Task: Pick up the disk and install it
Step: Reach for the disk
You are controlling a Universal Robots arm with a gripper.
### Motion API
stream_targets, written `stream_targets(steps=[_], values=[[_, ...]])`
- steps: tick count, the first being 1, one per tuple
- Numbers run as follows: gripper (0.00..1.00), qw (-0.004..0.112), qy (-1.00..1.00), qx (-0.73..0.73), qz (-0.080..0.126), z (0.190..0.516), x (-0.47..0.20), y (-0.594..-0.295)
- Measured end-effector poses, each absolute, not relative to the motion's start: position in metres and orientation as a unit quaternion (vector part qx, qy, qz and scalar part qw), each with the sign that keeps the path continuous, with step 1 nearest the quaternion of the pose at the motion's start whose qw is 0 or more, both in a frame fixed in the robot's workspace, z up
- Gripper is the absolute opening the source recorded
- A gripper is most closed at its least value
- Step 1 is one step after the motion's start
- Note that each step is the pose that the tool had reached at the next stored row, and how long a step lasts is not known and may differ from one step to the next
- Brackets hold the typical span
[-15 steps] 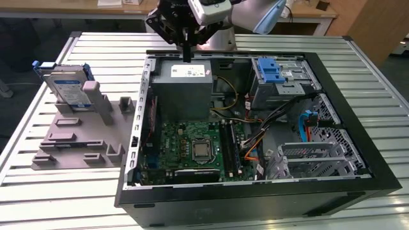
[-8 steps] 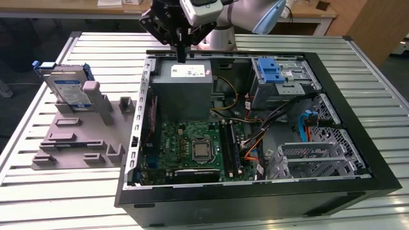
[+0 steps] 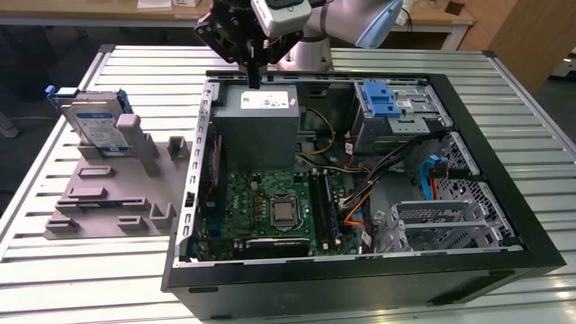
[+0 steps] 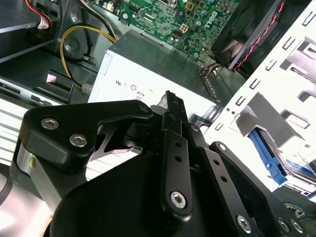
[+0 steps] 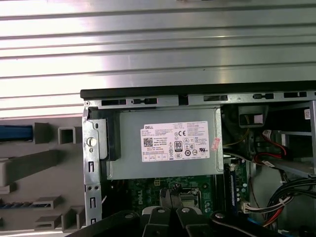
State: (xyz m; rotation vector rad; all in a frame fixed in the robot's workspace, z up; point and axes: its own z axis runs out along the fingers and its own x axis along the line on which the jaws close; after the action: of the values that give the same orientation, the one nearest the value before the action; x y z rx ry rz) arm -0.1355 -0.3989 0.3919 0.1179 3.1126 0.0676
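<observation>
Disk (image 3: 97,125) on the holder (image 3: 108,202) — exterior view's left of the case (image 3: 360,275).

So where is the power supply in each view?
Exterior view: power supply at the far end of the case, toward the exterior view's left.
Second wrist view: power supply just beyond the end effector.
First wrist view: power supply against the case's rim.
Shared landmark: the green motherboard bordering it.

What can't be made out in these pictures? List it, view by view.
- Exterior view: the disk, lower end sunk in the grey holder.
- Second wrist view: the power supply, largely behind the gripper.
- First wrist view: the motherboard, partly covered by the gripper and cut off by the picture's edge.
</observation>
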Motion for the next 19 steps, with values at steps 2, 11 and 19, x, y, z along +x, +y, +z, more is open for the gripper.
stream_targets(steps=[2, 11, 19], values=[[0.11, 0.013, 0.999, 0.038, 0.022, 0.3918, -0.1358, -0.3989], [0.11, 0.013, 0.999, 0.038, 0.022, 0.3917, -0.1369, -0.3989], [0.11, 0.013, 0.999, 0.038, 0.022, 0.3914, -0.1399, -0.3989]])
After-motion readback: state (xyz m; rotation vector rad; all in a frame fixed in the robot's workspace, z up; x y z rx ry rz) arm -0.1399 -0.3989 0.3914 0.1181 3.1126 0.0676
